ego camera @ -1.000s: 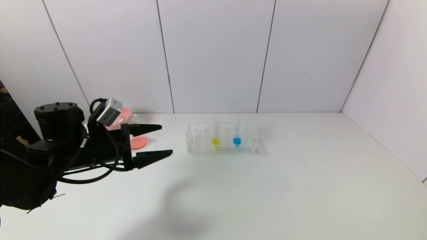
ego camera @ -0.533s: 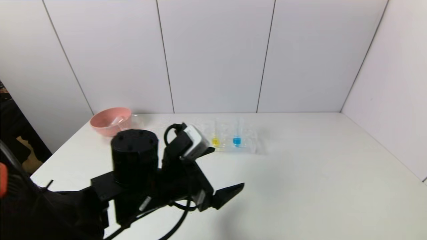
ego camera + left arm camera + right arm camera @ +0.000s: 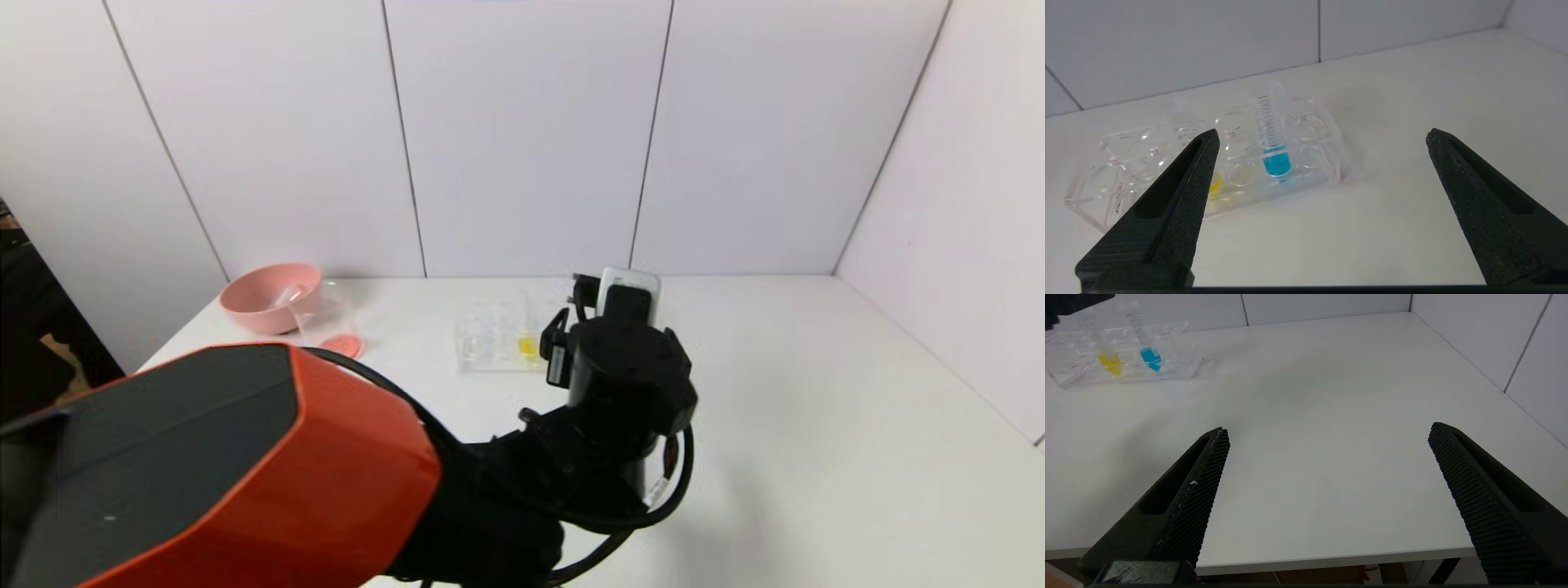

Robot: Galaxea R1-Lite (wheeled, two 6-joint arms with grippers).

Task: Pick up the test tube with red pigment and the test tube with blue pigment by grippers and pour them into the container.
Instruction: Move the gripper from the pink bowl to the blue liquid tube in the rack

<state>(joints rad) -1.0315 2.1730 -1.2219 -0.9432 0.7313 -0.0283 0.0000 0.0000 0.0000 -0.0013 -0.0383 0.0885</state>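
Observation:
The test tube with blue pigment (image 3: 1276,159) stands upright in a clear rack (image 3: 1126,163), beside a yellow-liquid tube (image 3: 1110,361). It also shows in the right wrist view (image 3: 1150,357). My left gripper (image 3: 1323,134) is open and empty, a short way in front of the rack, with the blue tube between its finger lines. In the head view the left wrist (image 3: 624,367) hides the blue tube. The container (image 3: 326,314), a clear beaker, stands at the far left with red-orange liquid at its bottom. No tube with red liquid shows. My right gripper (image 3: 1327,428) is open and empty over the table's front edge.
A pink bowl (image 3: 269,298) stands behind the beaker at the far left, with a slim clear thing (image 3: 287,294) lying in it. My left arm's orange-and-black shell (image 3: 229,465) fills the lower left of the head view. White walls close the back and right sides.
My left arm has swung from the beaker and bowl at the left, rightward across the table, to the front of the rack. Its fingers stayed open. It now hides the blue tube in the head view.

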